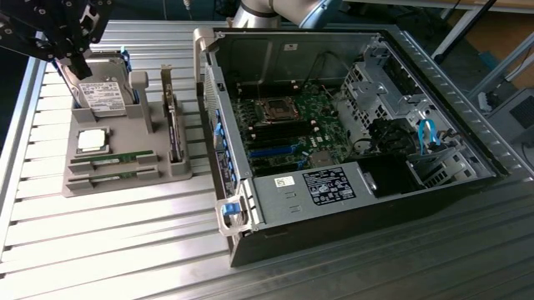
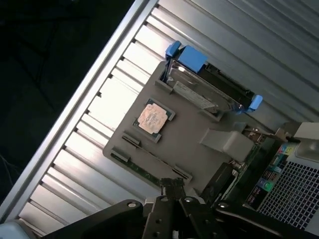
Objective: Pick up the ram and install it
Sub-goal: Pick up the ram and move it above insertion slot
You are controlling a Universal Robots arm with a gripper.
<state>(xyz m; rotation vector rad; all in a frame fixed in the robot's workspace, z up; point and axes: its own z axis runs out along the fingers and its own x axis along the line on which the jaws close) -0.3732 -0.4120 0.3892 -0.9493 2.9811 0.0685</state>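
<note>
Your gripper point(image 1: 79, 72) is clenched with nothing in it, hovering over the grey tray point(image 1: 125, 187). The ram point(image 1: 112, 157) lies in its tray slot, so pickup and installing in the computer case point(image 1: 250, 56) are not yet done.

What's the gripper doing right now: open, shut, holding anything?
Gripper: shut, nothing in its grip. It hangs above the grey tray, where both ram sticks lie in their slots.
</note>
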